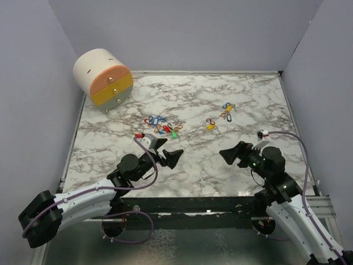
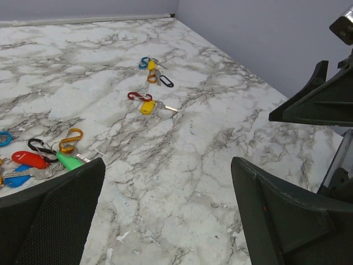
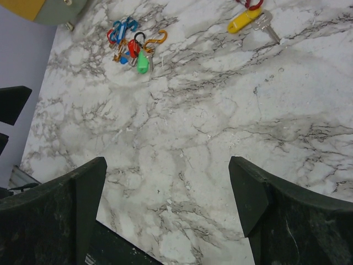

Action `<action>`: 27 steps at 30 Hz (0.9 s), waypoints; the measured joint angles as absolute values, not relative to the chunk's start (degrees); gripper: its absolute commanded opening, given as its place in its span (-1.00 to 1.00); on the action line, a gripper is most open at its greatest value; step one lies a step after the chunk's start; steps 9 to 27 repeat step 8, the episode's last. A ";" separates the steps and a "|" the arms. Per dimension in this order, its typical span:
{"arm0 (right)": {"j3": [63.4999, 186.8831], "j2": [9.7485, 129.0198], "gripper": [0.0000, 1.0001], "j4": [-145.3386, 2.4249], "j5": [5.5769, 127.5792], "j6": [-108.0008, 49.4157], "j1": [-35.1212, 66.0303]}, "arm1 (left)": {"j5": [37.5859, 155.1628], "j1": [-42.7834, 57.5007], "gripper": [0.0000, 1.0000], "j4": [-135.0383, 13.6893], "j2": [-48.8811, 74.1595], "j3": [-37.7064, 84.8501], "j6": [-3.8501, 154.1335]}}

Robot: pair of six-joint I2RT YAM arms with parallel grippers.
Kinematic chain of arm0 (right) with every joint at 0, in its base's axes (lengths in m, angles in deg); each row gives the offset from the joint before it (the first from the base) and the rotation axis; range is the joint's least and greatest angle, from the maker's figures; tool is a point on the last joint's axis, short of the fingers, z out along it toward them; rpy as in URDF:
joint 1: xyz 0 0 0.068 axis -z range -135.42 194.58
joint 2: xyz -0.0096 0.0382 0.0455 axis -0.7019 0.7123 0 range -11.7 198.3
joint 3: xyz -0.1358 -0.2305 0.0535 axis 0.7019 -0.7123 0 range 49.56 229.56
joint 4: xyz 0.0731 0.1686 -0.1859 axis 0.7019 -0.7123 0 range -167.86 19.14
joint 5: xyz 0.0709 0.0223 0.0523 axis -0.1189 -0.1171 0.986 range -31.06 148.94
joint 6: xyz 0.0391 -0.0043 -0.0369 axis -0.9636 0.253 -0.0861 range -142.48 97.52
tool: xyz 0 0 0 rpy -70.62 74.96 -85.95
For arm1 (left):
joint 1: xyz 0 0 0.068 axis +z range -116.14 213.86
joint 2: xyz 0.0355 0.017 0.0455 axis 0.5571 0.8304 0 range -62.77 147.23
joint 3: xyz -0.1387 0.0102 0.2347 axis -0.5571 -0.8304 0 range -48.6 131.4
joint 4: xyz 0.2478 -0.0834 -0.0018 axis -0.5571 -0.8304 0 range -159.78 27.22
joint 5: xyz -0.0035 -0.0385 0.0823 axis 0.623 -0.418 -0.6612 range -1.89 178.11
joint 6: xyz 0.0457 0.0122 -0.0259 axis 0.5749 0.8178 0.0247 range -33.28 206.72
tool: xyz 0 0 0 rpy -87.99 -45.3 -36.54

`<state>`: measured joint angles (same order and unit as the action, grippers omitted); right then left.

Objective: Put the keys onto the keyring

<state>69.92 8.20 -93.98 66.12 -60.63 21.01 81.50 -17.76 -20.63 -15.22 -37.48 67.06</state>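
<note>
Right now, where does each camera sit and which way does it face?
Top external: above and behind the arms, looking down on the marble table; both arms, left gripper and right gripper show.
Left wrist: on the left arm, looking low across the table toward the right wall; own fingers show.
Right wrist: on the right arm, looking down at the table; own fingers show.
Both wrist views share the yellow key and key pile.

A little round set of drawers (image 1: 103,76) sits in the far left corner of the table (image 1: 220,171). The big pile of keys (image 1: 162,127) lies just ahead of my left gripper (image 1: 166,150). A single key (image 1: 210,125) lies to its right. A small bunch of keys (image 1: 227,109) lies behind that, ahead of my right gripper (image 1: 242,149).
</note>
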 measured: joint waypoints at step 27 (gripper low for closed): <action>69.09 7.68 0.91 -94.22 67.45 -60.85 21.01 | 80.78 -19.61 0.98 -21.35 -15.79 -39.82 66.47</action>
